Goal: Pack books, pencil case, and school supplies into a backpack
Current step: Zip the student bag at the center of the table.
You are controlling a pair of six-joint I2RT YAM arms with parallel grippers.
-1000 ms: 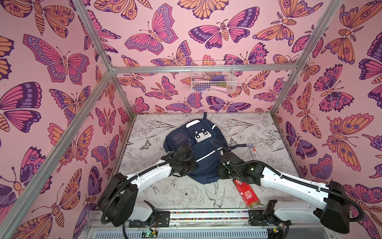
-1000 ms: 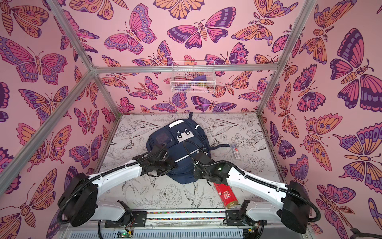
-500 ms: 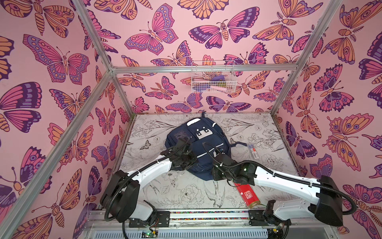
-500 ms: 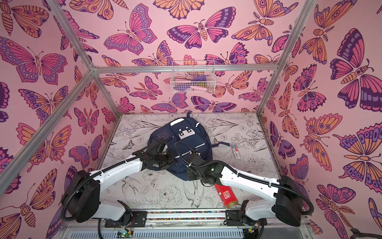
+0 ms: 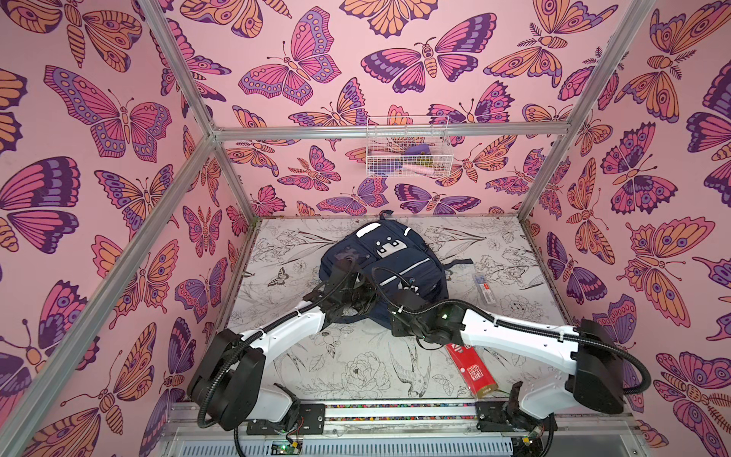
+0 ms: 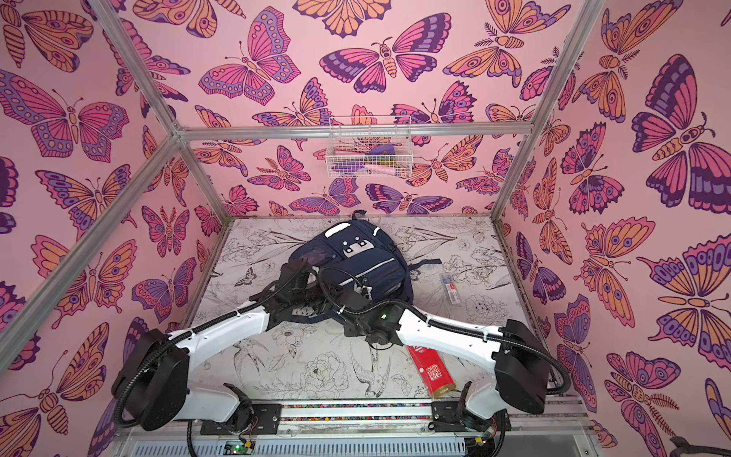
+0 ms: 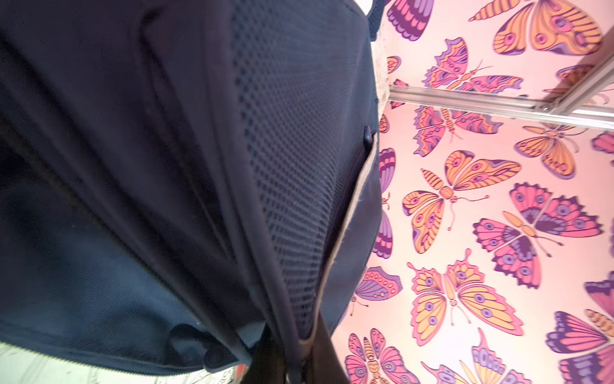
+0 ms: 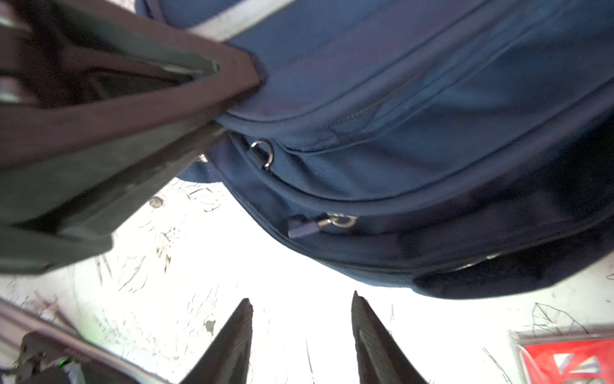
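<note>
Where butterfly walls [image 5: 356, 79] rise pink, floral-sketch table [image 5: 356, 356], navy backpack [image 5: 395, 257] lying

Note that the backpack [image 7: 139, 173] fills most of this view: you see navy fabric, a mesh panel [image 7: 292, 186] running along it, and a pale edging [image 7: 345, 239] at its rim. Nearest the camera, the left gripper [image 7: 295, 364] has its dark fingers [image 7: 265, 360] pinched together on that rim. Beyond the pack you see the pink butterfly wall [image 7: 498, 232] and an aluminium frame bar [image 7: 481, 104]. A strip of the line-drawn table [image 7: 40, 365] shows beneath the fabric
</note>
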